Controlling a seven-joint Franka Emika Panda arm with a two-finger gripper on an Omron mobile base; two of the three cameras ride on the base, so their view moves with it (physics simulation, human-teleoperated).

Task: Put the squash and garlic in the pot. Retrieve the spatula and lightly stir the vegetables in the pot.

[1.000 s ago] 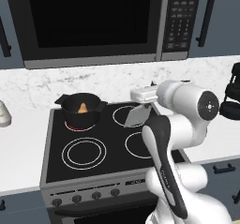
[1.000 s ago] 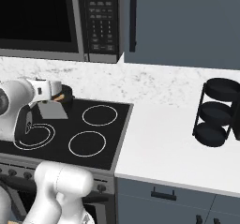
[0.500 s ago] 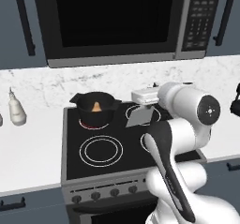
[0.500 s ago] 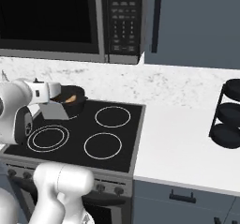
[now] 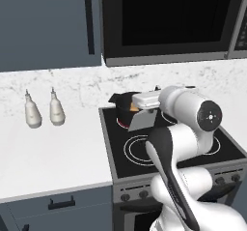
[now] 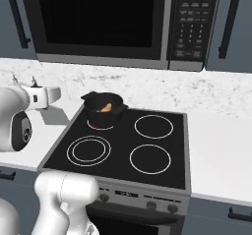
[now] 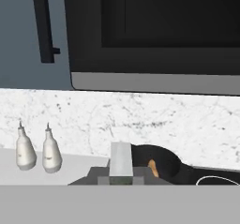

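Observation:
The black pot (image 6: 104, 114) stands on the stove's back left burner, also seen as the pot (image 5: 123, 113) and the pot (image 7: 165, 162). Inside it lies the tan-orange squash (image 6: 105, 107), its tip showing as the squash (image 7: 152, 168). The garlic is hidden. My gripper (image 5: 137, 107) is shut on the spatula (image 5: 143, 121), whose grey blade hangs just right of the pot. From the other side the gripper (image 6: 59, 102) holds the spatula (image 6: 59, 115) left of the pot. In the hand view the spatula (image 7: 121, 160) rises from the gripper (image 7: 119, 178).
Two white bottles (image 5: 33, 112) (image 5: 57, 110) stand on the counter left of the black cooktop (image 6: 147, 150). A microwave (image 6: 98, 22) hangs above the stove. A grey cabinet door with a dark handle (image 5: 89, 20) is at the upper left.
The whole picture has shifted: the base has driven left, so the stove sits further right and the two bottles have come into view. The spatula stays gripped beside the pot.

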